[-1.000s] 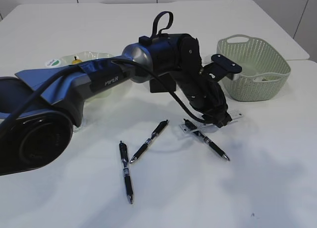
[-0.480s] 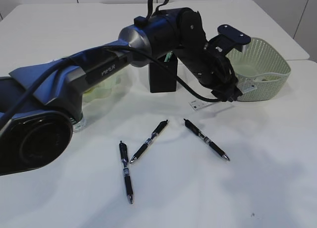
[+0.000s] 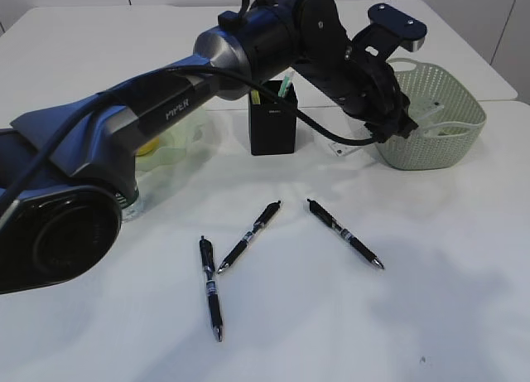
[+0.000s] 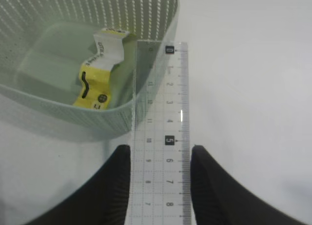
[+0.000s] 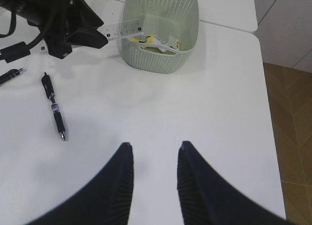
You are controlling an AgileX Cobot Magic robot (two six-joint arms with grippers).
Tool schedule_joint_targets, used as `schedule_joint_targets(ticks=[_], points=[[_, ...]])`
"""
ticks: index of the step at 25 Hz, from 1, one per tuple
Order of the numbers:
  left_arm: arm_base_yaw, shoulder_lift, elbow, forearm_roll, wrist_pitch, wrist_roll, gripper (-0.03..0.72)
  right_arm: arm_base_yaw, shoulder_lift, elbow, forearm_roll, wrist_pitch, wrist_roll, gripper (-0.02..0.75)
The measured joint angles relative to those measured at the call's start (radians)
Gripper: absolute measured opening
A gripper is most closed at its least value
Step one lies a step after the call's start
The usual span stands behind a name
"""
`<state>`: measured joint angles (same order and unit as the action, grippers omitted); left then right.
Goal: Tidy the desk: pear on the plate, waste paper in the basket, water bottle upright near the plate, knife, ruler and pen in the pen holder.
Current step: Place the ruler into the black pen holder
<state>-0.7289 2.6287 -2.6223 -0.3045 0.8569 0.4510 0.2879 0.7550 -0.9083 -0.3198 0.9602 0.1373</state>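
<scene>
Left gripper (image 4: 160, 161) holds ruler (image 4: 161, 132) above basket (image 4: 73, 112).

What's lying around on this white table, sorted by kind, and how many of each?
Black click pens: 3
Clear plastic ruler: 1
Sage green woven-look basket: 1
Square black pen holder: 1
Pale green ruffled glass plate: 1
Crumpled yellow-white paper: 1
Total: 8

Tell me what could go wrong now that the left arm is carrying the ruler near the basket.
1. The ruler is thin, clear plastic gripped by its long edges, mostly jutting past the left gripper; it could slip or twist.
2. Its far end overlaps the basket rim in the left wrist view, so it may snag, or fall in beside the waste paper.
3. The pen holder is small and already holds something, so insertion could miss.
</scene>
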Motion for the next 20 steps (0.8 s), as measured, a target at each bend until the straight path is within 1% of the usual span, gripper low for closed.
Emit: schedule_joint_targets(ticks=[10, 20], points=[[0.003, 0.0, -0.002, 0.0, -0.156, 0.0, 0.265, 0.0, 0.0, 0.0, 0.0, -0.001, 0.0, 0.262], [0.034, -0.042, -0.002, -0.004, -0.286, 0.0, 0.265, 0.0, 0.0, 0.0, 0.0, -0.002, 0.0, 0.261]])
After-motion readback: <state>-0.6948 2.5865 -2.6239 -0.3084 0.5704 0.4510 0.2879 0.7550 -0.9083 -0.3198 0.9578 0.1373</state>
